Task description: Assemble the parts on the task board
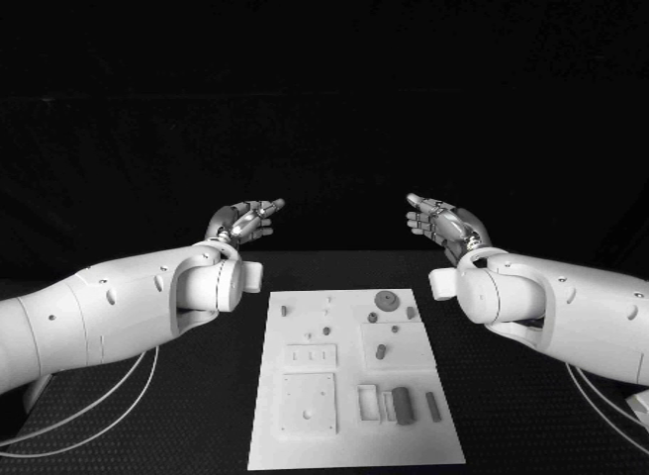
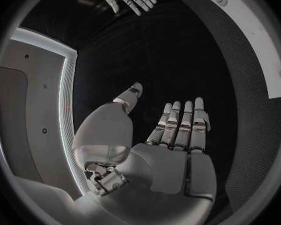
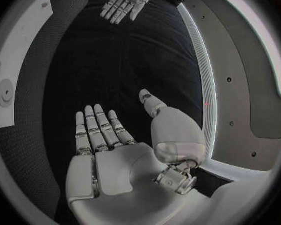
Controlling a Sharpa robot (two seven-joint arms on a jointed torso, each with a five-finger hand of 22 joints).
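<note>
Task board point(image 1: 356, 381): white plate at lower centre of the head view, carrying small grey parts point(image 1: 389, 302) scattered toward its upper right and lower right; whether any was seated could not be told, so assembly was judged not yet begun. Left hand point(image 1: 243, 223) and right hand point(image 1: 446, 224): both raised above the board's far end, fingers spread, grasping nothing. Recessed pockets point(image 1: 308, 403) at the board's lower left appeared unfilled.

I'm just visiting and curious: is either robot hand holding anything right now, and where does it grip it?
Nothing is held. The left robot hand and right robot hand are both open and empty, beyond the task board.
</note>
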